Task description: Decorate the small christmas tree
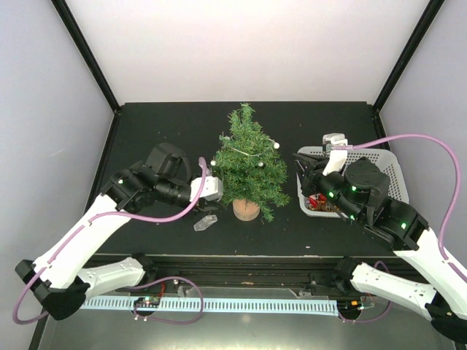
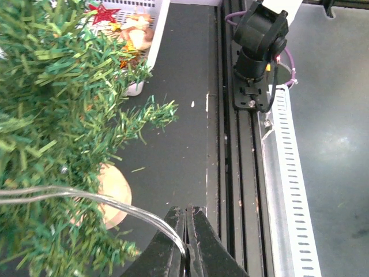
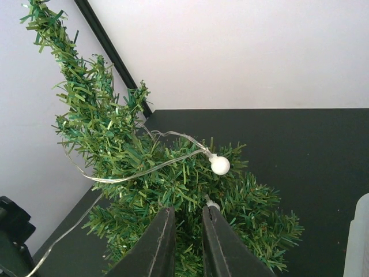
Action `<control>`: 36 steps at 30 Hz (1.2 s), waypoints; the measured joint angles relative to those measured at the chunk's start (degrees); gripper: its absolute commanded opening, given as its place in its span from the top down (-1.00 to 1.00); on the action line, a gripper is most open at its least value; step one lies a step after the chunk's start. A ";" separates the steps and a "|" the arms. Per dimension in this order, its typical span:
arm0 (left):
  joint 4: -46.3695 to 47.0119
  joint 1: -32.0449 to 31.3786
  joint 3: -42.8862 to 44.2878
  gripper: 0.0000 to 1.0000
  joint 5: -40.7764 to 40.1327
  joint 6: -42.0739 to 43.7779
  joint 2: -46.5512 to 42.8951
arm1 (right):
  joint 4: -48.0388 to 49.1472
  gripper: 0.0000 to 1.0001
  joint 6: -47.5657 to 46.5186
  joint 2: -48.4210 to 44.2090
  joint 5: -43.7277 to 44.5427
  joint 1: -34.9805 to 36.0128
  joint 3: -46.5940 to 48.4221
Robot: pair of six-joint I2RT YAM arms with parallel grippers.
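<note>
Here, on the black table (image 1: pixel 146 131), the left gripper (image 2: pixel 186 214) is pressed together on a thin clear wire (image 2: pixel 86 197) that carries a round white bulb (image 3: pixel 219 165). The small christmas tree (image 1: pixel 248 164), bristly and cone-shaped on a round wooden base (image 1: pixel 246 210), stands mid-table. The right gripper (image 3: pixel 188 212) shows a narrow gap clear of the needles; whether it grips anything cannot be told. The left wrist view picks out a red star (image 2: pixel 102 12) in the white perforated basket (image 1: pixel 387 164), which is only a reddish jumble from above.

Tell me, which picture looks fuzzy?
Left wrist view: the tree and the clear wire sit close to the lens and look soft. Right wrist view: the white bulb is crisp against the green needles. Top view: evenly lit and sharp.
</note>
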 measured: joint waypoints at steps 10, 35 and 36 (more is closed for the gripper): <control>5.55 -5.64 -0.02 0.90 1.44 -1.97 7.98 | -0.63 0.66 -0.07 -0.20 1.46 0.00 0.00; 14.38 -9.77 1.31 0.51 -10.62 -2.99 17.99 | -0.15 0.66 -1.36 -0.57 3.45 0.00 -1.42; 14.40 -9.86 1.31 0.51 -10.88 -3.04 18.01 | -0.17 0.65 -1.38 -0.59 3.43 0.00 -1.55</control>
